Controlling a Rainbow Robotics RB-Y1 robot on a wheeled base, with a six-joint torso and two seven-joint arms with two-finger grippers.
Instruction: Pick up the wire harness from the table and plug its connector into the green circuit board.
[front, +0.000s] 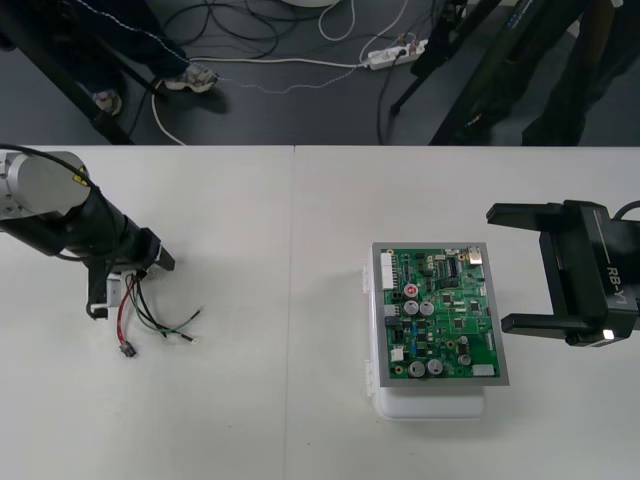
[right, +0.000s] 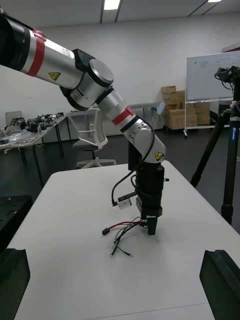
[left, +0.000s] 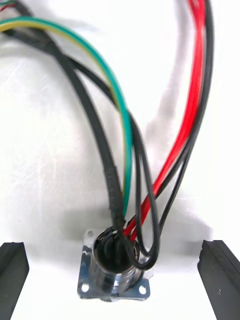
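While the round metal socket (left: 114, 272) of the harness (front: 150, 318) sits between the black fingers (left: 12, 272) of the left gripper (front: 128, 272), those fingers stand wide apart on either side and touch nothing, so no grasp is made yet. The socket appears to rest on the table (front: 280, 250), flange down. Its wires (left: 125, 150), red, black and green, fan away from it across the surface. Their small black plug (front: 128, 351) lies loose at the far end of the bundle, near the left gripper and well apart from the board.

The task looks barely begun: the left arm is lined up over the harness, and the closing, the lift, the carry and the plugging-in all remain. Across the table the green circuit board (front: 440, 315) sits on its white base (front: 430, 405) with no harness attached. Just beside it the right gripper (front: 497, 268) waits with jaws spread and holds nothing.

The table is plain, pale and bare apart from these things. Beyond its far edge runs a strip of dark floor (front: 300, 100) strewn with cables (front: 260, 62).
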